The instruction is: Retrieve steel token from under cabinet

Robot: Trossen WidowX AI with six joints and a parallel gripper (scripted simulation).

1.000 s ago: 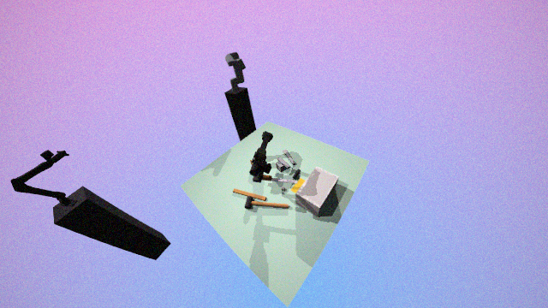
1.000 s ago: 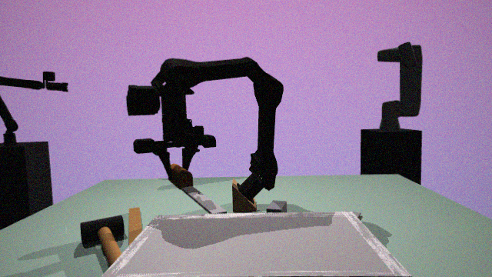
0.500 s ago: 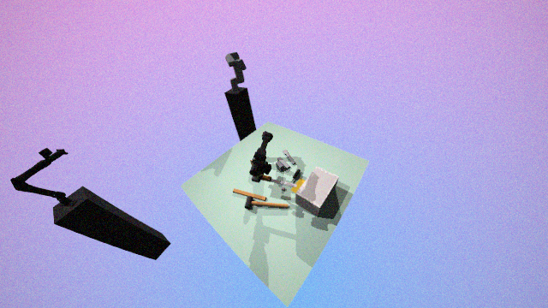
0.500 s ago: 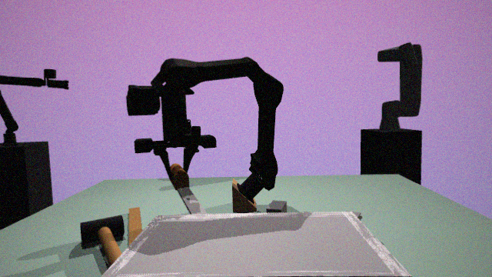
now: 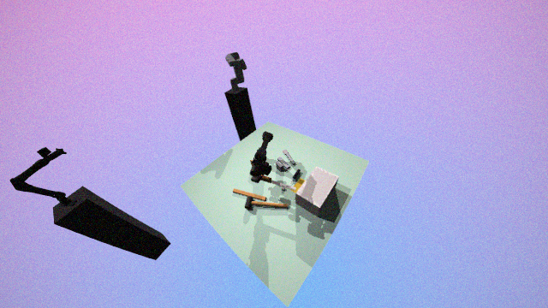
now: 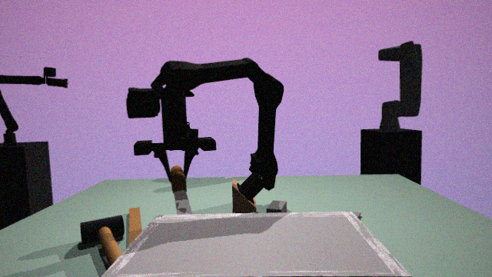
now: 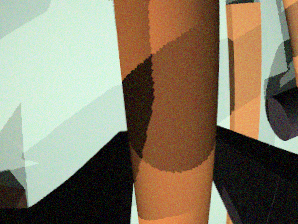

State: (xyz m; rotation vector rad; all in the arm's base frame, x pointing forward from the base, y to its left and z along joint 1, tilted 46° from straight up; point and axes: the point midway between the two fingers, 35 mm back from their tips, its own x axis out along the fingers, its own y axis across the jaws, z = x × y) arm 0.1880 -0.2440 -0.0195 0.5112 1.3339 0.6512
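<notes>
My gripper [image 5: 262, 178] [image 6: 177, 176] [image 7: 165, 136] is shut on the brown wooden handle [image 5: 266, 179] [image 6: 178, 182] [image 7: 175, 90] of a tool with a long flat grey blade [image 5: 276, 183] [image 6: 183, 201]. The blade points toward the cabinet [image 5: 318, 186] [image 6: 246, 246], and its far end reaches over the yellow marked area [image 5: 300, 184] in the top view. The cabinet top hides that end in the exterior view, so its contact with the table or cabinet cannot be told. The steel token cannot be made out; the vent slots are not visible.
A hammer [image 5: 270, 204] [image 6: 101, 230] [image 7: 285, 117] and a wooden bar [image 5: 249, 194] [image 6: 134, 223] [image 7: 246, 75] lie to one side of the tool. Grey pieces [image 5: 282, 164] and a dark block [image 5: 296, 174] are on the other side. A brown wedge [image 6: 242, 201] stands by the arm's base.
</notes>
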